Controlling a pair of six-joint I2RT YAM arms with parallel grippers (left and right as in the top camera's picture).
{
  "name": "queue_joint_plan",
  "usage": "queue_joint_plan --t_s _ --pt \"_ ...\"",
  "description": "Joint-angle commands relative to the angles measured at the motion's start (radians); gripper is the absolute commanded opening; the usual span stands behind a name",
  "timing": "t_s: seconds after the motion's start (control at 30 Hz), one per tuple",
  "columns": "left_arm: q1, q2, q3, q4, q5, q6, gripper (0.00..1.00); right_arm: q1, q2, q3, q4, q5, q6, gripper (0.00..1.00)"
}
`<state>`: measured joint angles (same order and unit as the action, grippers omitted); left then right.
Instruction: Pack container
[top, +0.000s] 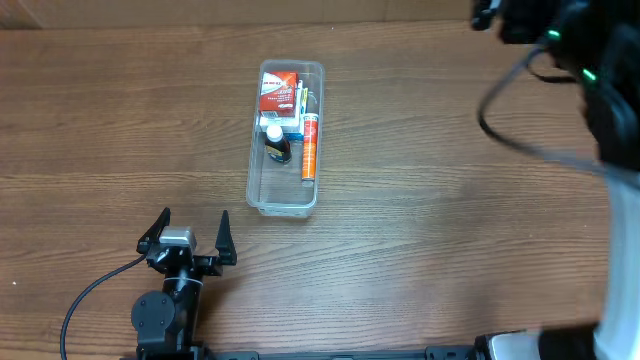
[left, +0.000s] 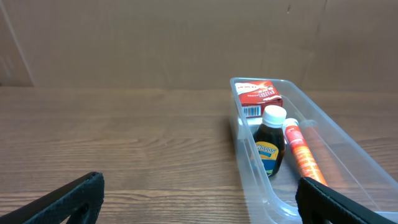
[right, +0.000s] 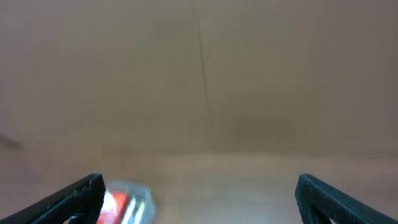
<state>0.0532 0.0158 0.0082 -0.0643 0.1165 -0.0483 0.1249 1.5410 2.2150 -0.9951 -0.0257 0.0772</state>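
The container (top: 283, 195) lies on the wood-grain surface (top: 430, 220), just toward 11 o'clock of its centre, long axis running 12 to 6. It is clear plastic, narrow, with rounded corners and a rim. A red carton (top: 277, 88) fills its 12 o'clock end. A dark bottle (top: 277, 145) with a white cap stands beside the carton. An orange tube (top: 310, 148) lies along the 3 o'clock wall. The 6 o'clock end is bare.

The left end effector (top: 195, 215) sits at 7 o'clock of the container, apart from it, its black fingers spread wide and holding nothing. The right end effector (right: 200, 183) is likewise spread and empty; its view is blurred. A black cable (top: 500, 125) loops at 2 o'clock.
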Motion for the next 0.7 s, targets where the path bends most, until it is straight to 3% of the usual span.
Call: queue_joint_plan --t_s 0.0,0.2,0.4,0.67 --pt "0.005 -0.011 -0.003 -0.002 0.006 0.019 1.00 0.000 -0.137 -0.230 0.186 -0.004 0.000 1.00" --pt "0.005 -0.011 -0.003 -0.002 0.006 0.019 1.00 0.000 -0.541 -0.882 0.640 -0.058 0.000 1.00" --pt "0.005 -0.011 -0.003 -0.002 0.006 0.019 1.00 -0.003 -0.978 -1.474 0.806 -0.153 -0.004 1.00" --pt "0.005 -0.011 -0.003 -0.002 0.006 0.019 1.00 -0.023 -1.324 -1.977 1.005 -0.202 -0.004 1.00"
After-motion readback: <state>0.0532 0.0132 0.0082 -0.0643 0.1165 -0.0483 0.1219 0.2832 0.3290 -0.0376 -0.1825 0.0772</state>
